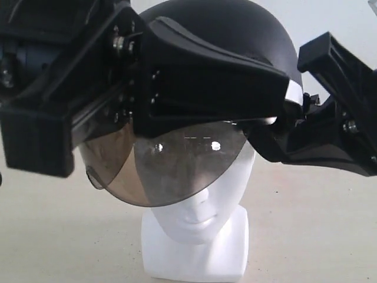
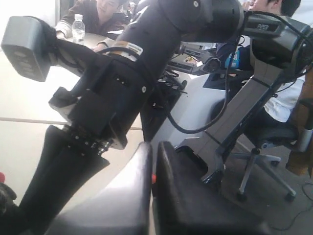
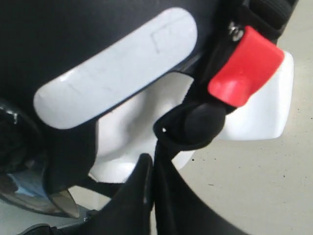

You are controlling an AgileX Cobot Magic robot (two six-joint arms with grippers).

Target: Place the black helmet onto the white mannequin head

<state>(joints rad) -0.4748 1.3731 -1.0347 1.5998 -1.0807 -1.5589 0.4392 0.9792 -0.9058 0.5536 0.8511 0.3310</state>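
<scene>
Left gripper pose: Your left gripper [image 2: 154, 149] fills the near left of the exterior view. Its body is cut off by the frame's edge, and one broad black finger lies across the brow of the black helmet [image 1: 235, 29], pointing right.
Left gripper state: Its own camera shows the two fingers pressed together with only a thin seam between them. A red speck sits in that seam, and you cannot tell whether anything is pinched.
Right gripper pose: Your right gripper [image 3: 152, 161] is at the right, angled down and leftward to the helmet's right side, just below a white oval patch [image 3: 117, 73].
Right gripper state: The jaws are closed tight. A black strap [image 3: 193, 125] under the red buckle [image 3: 244, 66] runs down to their tips; whether it is gripped is not clear.
Helmet: It sits over the white mannequin head [image 1: 200, 218] on the table [image 1: 59, 247], with the crown covered and the smoky visor [image 1: 171, 165] down over the eyes and nose.
Head: The mouth, chin and blocky neck base show below the visor. The upper face is only a dim shape through it.
Hidden: The left gripper covers the helmet's left side. In the exterior view the right gripper's fingers cover part of the helmet's rim.
Far: The left wrist camera looks past the right arm [image 2: 161, 58] to blurred seated people [image 2: 105, 10], a water bottle [image 2: 78, 27] and an office chair [image 2: 264, 147].
</scene>
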